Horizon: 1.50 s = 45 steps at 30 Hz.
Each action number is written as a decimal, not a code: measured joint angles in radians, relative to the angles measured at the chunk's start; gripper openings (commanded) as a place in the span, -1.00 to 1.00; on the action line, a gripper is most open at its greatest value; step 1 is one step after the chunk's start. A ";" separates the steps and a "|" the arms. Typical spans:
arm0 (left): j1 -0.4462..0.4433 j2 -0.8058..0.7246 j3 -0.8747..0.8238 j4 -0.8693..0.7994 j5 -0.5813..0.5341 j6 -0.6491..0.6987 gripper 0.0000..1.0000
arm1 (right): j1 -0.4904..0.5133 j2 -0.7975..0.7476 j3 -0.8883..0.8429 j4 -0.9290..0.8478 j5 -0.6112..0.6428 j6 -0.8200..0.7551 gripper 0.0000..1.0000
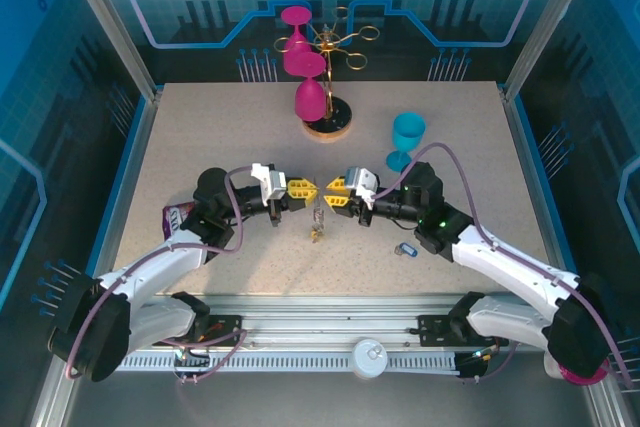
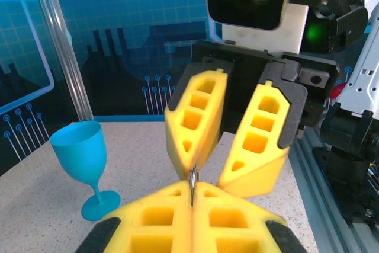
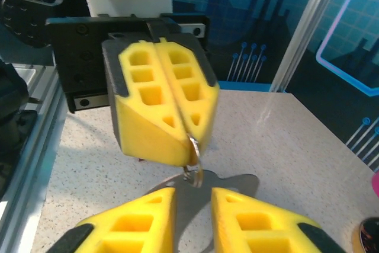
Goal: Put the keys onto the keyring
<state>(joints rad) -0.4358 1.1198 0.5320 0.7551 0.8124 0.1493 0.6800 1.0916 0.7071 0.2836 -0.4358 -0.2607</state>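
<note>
My left gripper (image 1: 308, 188) is shut on the keyring (image 3: 194, 153), a thin metal loop whose edge sticks out from between its yellow fingers (image 2: 154, 217). In the left wrist view the loop (image 2: 193, 179) shows edge-on, just above my left gripper (image 2: 193, 190). A short chain with small keys (image 1: 317, 227) hangs from it well above the table. My right gripper (image 1: 331, 188) faces the left one tip to tip and stands open with nothing between its fingers (image 3: 142, 217). One of those fingers (image 2: 195, 128) sits right at the loop. A blue-headed key (image 1: 405, 249) lies on the table by the right arm.
A blue goblet (image 1: 406, 137) stands behind the right arm, also to the left in the left wrist view (image 2: 83, 158). Pink goblets (image 1: 310, 97) hang on a gold wire rack (image 1: 345, 42) at the back centre. A metal rail (image 1: 330, 332) runs along the near edge.
</note>
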 measured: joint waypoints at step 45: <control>0.000 -0.085 0.165 -0.657 0.030 0.385 -0.72 | 0.021 0.126 0.275 -0.439 -0.130 -0.232 -1.00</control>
<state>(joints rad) -0.4362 1.0348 0.6968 0.0978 0.8421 0.5346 0.7013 1.2175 0.9821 -0.1558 -0.5655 -0.4927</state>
